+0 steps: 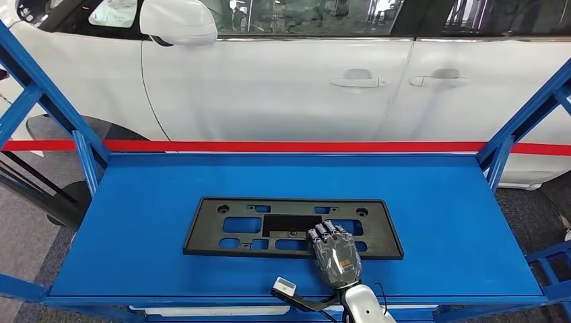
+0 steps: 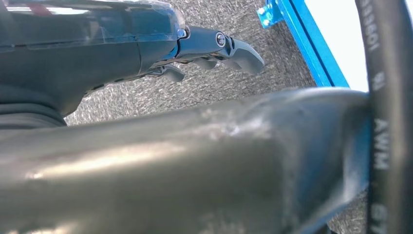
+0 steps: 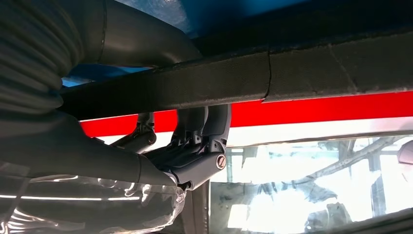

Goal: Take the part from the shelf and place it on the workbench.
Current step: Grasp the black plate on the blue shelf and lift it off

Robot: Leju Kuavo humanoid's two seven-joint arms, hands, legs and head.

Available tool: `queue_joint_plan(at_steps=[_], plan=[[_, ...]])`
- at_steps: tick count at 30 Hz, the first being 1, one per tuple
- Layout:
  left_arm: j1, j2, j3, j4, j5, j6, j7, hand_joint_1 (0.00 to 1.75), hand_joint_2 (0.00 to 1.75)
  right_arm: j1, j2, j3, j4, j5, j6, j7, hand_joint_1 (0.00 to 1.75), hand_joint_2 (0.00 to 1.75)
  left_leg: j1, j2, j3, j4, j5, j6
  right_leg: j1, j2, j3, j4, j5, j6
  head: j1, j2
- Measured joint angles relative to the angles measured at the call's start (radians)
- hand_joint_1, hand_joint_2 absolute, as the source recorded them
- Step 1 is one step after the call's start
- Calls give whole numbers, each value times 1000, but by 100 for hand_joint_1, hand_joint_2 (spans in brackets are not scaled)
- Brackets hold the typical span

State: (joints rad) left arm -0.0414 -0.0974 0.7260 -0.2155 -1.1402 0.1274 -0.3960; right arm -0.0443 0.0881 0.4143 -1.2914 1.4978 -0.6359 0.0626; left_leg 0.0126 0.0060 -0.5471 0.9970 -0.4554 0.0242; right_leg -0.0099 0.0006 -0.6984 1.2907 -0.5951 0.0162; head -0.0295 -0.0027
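The part is a flat black rectangular frame with cut-outs, lying lengthwise on the blue shelf nearer its front edge. My right hand comes in from below and lies over the part's near rim, right of its middle. In the right wrist view the part's edge runs as a dark bar between the thumb and the curled fingers, so the hand grips it. My left hand hangs beside my body over grey floor, its fingers loosely apart and holding nothing.
Slanted blue frame posts flank the shelf on both sides. Behind it runs a red band, and a white car stands close beyond. A blue frame corner stands on the floor near my left hand.
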Motion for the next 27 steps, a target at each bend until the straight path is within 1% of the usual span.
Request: queue_joint_plan(at_steps=[1, 2, 3, 4, 5, 7, 8, 9, 10, 11, 13, 14, 15, 16, 17, 18, 19, 20, 21, 22, 23, 24, 25, 26, 27], plan=[[0, 0, 1, 0, 0, 0, 0, 0, 0, 2, 0, 0, -4, -13, -3, -8, 166, 175, 0, -1, 2, 1, -1, -1, -2, 0, 17, -36, 29, -1, 0, 0], [0, 0, 3, 0, 0, 0, -1, 0, 0, 4, 0, 0, -9, -25, -5, -17, 166, 175, 0, -1, 4, 1, -2, -3, -3, 0, 50, -103, 67, -2, 0, 0], [0, -1, 4, 0, 0, 0, -2, 0, 0, 5, 0, 0, -15, -34, -6, -23, 166, 175, -2, -2, 4, 4, -5, -7, -3, 0, 84, -173, 96, -6, 0, 0], [0, -1, 4, 0, 0, 0, -2, 0, 0, 7, 0, 1, -20, -38, -6, -27, 166, 175, -3, -3, 4, 6, -8, -11, -2, 0, 109, -228, 115, -10, 0, 0], [-1, -2, 6, 0, 0, 0, -3, 0, 0, 9, 0, 2, -25, -40, -5, -30, 166, 175, -5, -3, 3, 8, -9, -17, -1, 0, 122, -259, 123, -14, 0, 0], [-1, -1, 9, 0, 0, 0, -4, 0, 0, 13, 0, 5, -34, -42, -3, -32, 166, 175, -5, -3, 2, 8, -11, -28, 2, 0, 123, -269, 122, -24, 0, 0], [-1, -2, 11, 0, 0, 0, -4, 0, 0, 14, 1, 5, -38, -42, -3, -32, 166, 175, -4, -3, 2, 10, -13, -35, 1, 0, 124, -272, 124, -30, 0, 0], [-1, -2, 12, 0, 0, 0, -4, 0, 0, 15, 1, 6, -41, -42, -2, -32, 167, 175, -2, -3, -2, 20, -22, -40, 0, -1, 125, -275, 125, -36, 0, 0], [0, -3, 13, 0, 0, 0, -4, 0, 0, 15, 1, 6, -43, -42, -1, -32, 168, 175, 0, -3, -13, 47, -41, -46, -2, -2, 126, -277, 127, -42, 0, 0], [0, -3, 14, 0, 0, 0, -5, 0, 0, 15, 1, 6, -45, -43, 0, -33, 170, 175, 1, -3, -34, 96, -70, -50, -3, -4, 127, -279, 128, -46, 0, 0], [1, -3, 16, 0, 0, 0, -5, 0, 0, 17, 1, 6, -48, -52, -1, -40, 172, 175, 1, -3, -96, 230, -134, -56, -1, -5, 125, -278, 128, -50, 0, 0], [2, -3, 18, 0, 0, 0, -6, 0, 0, 21, 1, 8, -53, -66, -4, -50, 173, 175, 1, -3, -120, 280, -149, -58, 0, -5, 125, -277, 127, -51, 0, 0], [3, -4, 20, 0, 0, 0, -7, 0, 0, 25, 1, 10, -62, -88, -8, -65, 174, 175, 1, -3, -129, 297, -144, -58, 0, -5, 125, -276, 127, -51, 0, 0], [5, -4, 21, 0, 0, 0, -8, 0, 0, 30, 1, 14, -77, -118, -12, -83, 174, 175, 1, -3, -118, 273, -121, -58, 1, -4, 125, -275, 126, -51, 0, 0], [5, -4, 23, 0, 0, 1, -10, 0, 0, 34, 1, 21, -97, -158, -17, -104, 174, 175, 1, -3, -89, 211, -85, -55, 1, -2, 126, -273, 125, -51, 0, 0], [5, -4, 26, 0, 0, 2, -12, 0, 0, 38, 1, 30, -121, -203, -22, -127, 175, 175, 1, -3, -55, 138, -54, -52, 1, -1, 126, -270, 123, -49, 0, 0], [4, -4, 30, 0, 0, 2, -14, 0, 0, 44, 1, 42, -150, -256, -29, -154, 175, 175, -1, -3, -27, 76, -32, -47, 3, 1, 125, -268, 122, -46, 0, 0], [3, -4, 35, 0, 0, 3, -16, 0, 0, 50, 1, 56, -183, -312, -35, -182, 175, 175, -3, -4, -10, 37, -20, -42, 4, 1, 124, -266, 121, -41, 0, 0], [3, -5, 41, 0, 0, 4, -18, 0, 0, 57, 1, 70, -217, -369, -41, -210, 175, 175, -6, -5, -5, 22, -20, -37, 5, 1, 122, -265, 121, -36, 0, 0], [4, -6, 47, 0, 0, 4, -20, 0, 0, 63, 1, 82, -253, -427, -45, -238, 175, 175, -9, -6, -7, 21, -18, -32, 5, 1, 121, -265, 122, -30, 0, 0], [5, -7, 53, 0, -1, 5, -21, 0, 0, 69, 1, 93, -289, -483, -48, -265, 175, 175, -7, -6, -6, 19, -15, -26, 5, 1, 120, -265, 122, -25, 0, 0], [6, -9, 59, 0, -2, 6, -23, 0, 0, 75, 0, 102, -326, -543, -49, -292, 175, 175, -5, -7, -5, 15, -11, -18, 4, 1, 118, -259, 115, -19, 0, 0], [6, -11, 65, 0, -2, 7, -24, 0, 0, 81, 0, 111, -363, -603, -49, -319, 175, 175, -3, -6, -4, 10, -7, -11, 4, 1, 110, -239, 99, -15, 0, 0], [6, -13, 71, 0, -3, 8, -25, 0, 0, 87, -1, 118, -398, -663, -49, -346, 175, 175, 0, -6, -3, 6, -4, -4, 4, 1, 92, -196, 72, -11, 0, 0], [6, -15, 76, 0, -3, 9, -27, 0, 0, 93, -3, 124, -429, -719, -48, -369, 175, 175, -1, -6, -4, 6, -4, 0, 3, 1, 65, -136, 38, -9, 0, 0]])
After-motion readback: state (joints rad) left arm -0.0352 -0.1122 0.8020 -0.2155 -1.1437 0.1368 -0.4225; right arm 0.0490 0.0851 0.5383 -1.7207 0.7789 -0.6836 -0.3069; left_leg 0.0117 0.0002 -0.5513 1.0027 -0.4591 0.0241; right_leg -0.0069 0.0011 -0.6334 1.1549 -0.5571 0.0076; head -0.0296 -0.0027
